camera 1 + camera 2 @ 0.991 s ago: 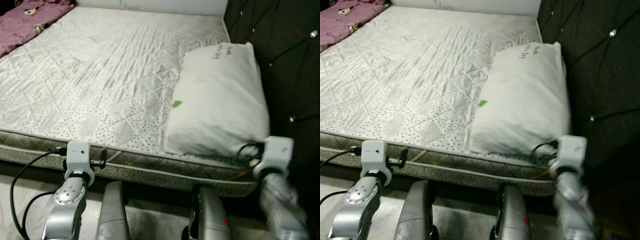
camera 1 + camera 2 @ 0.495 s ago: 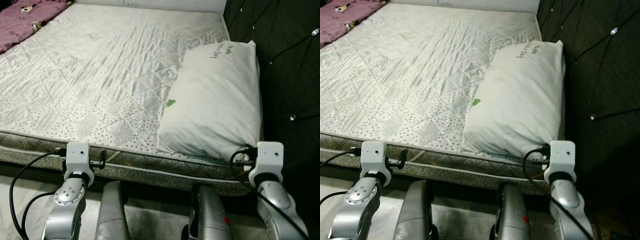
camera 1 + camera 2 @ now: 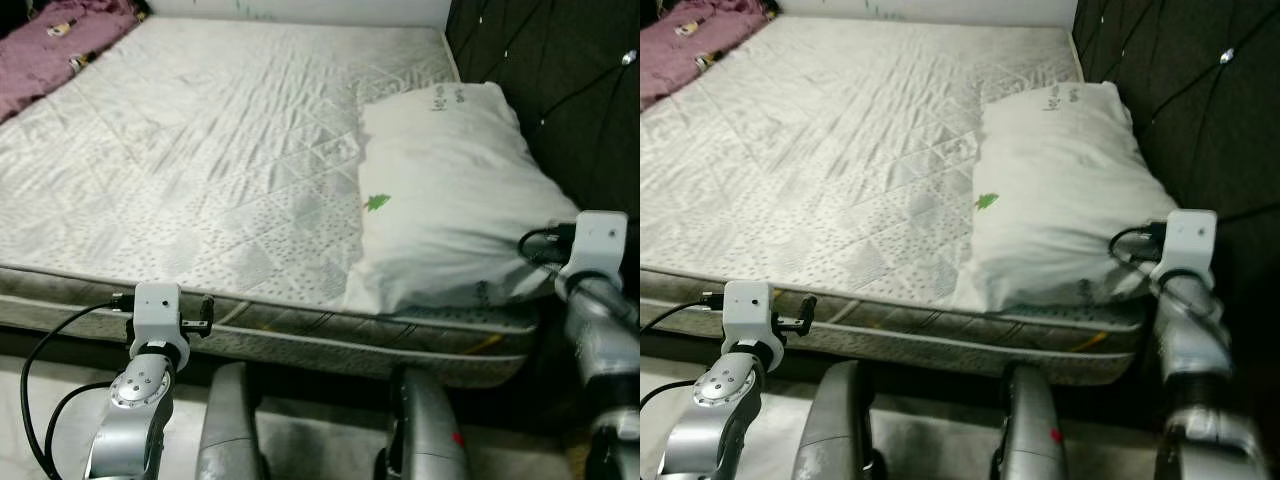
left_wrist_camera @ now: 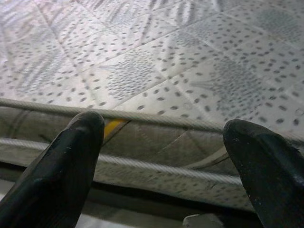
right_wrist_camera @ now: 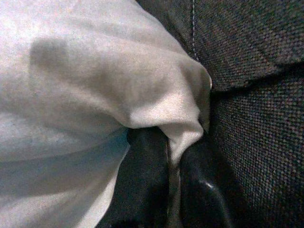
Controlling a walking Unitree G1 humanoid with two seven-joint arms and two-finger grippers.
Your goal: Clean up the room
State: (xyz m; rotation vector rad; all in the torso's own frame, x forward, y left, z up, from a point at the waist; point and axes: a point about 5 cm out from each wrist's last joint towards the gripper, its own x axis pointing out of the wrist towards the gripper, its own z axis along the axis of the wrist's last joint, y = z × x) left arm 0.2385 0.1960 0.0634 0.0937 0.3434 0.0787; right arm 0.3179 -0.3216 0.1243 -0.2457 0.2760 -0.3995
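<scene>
We have the right gripper (image 5: 173, 156) with jaws clenched on a corner of the pillow (image 3: 455, 190), which lies on the mattress (image 3: 200, 150) at 2 o'clock, against the dark headboard (image 3: 560, 60). Left gripper (image 4: 161, 152) has jaws released, hovering at the mattress edge. Pillow not yet squared; purple bedding (image 3: 50, 40) at 10 o'clock likely still to tidy.

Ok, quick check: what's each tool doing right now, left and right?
Left tool: open, empty, at the mattress edge.
Right tool: shut on the white pillow corner, beside the dark headboard.
</scene>
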